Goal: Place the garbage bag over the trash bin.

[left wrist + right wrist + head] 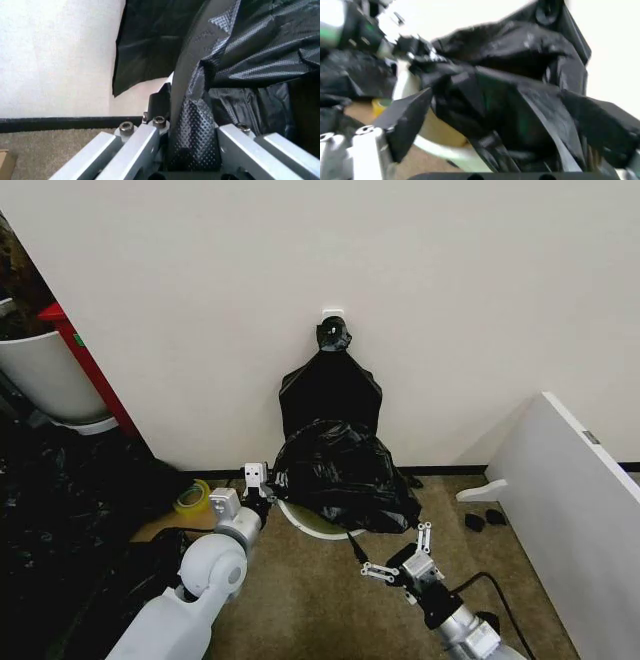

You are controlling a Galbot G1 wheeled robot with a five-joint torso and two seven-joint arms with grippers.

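Note:
The glossy black garbage bag lies crumpled over the top of the white trash bin, of which a strip of rim shows below the plastic. My left gripper is at the bin's left edge, shut on the garbage bag. My right gripper hangs low in front of the bin's right side, open and holding nothing. In its wrist view the garbage bag and the trash bin's rim lie just ahead of its spread fingers.
A flat black sheet with a knotted neck hangs on the wall behind the bin. A heap of black plastic covers the floor at left, below a large white tub. A yellow tape roll lies beside my left arm. A white board leans at right.

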